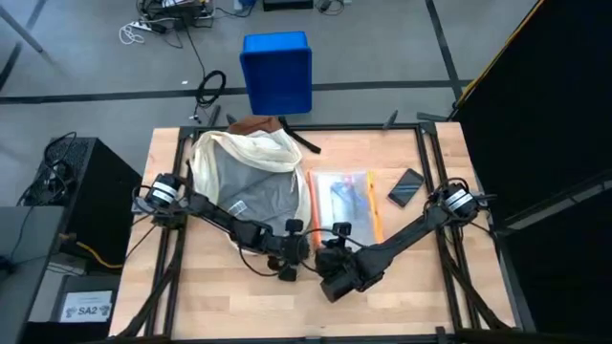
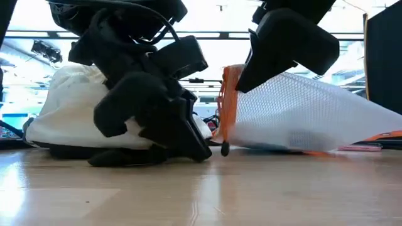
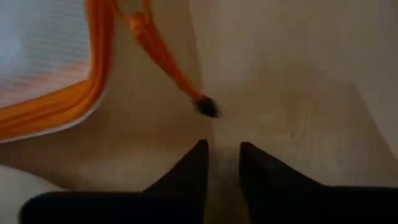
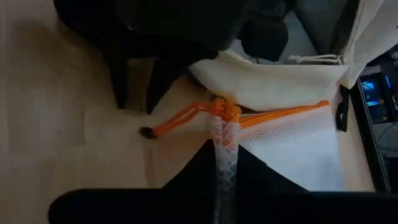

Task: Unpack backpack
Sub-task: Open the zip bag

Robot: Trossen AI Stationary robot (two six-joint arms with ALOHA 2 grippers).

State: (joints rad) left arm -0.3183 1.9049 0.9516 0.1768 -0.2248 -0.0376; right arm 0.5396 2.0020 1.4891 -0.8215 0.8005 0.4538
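the mesh pouch (image 4: 273,155) is pinched at its corner by the right hand (image 4: 225,180), centre-bottom; it is already out of the backpack (image 1: 244,162); the left hand (image 3: 222,163) hovers released.

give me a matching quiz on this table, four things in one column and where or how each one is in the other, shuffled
Things:
1. backpack
2. mesh zip pouch
3. phone
4. left gripper

Places or states:
A. dark and flat, near the table's right side, touched by nothing
B. corner pinched by the right gripper, one end raised off the wood
C. cream-white, open-mouthed, on the table's left half
D. low over bare wood beside the orange pull cord, holding nothing, fingers slightly apart

Pairs: 1-C, 2-B, 3-A, 4-D
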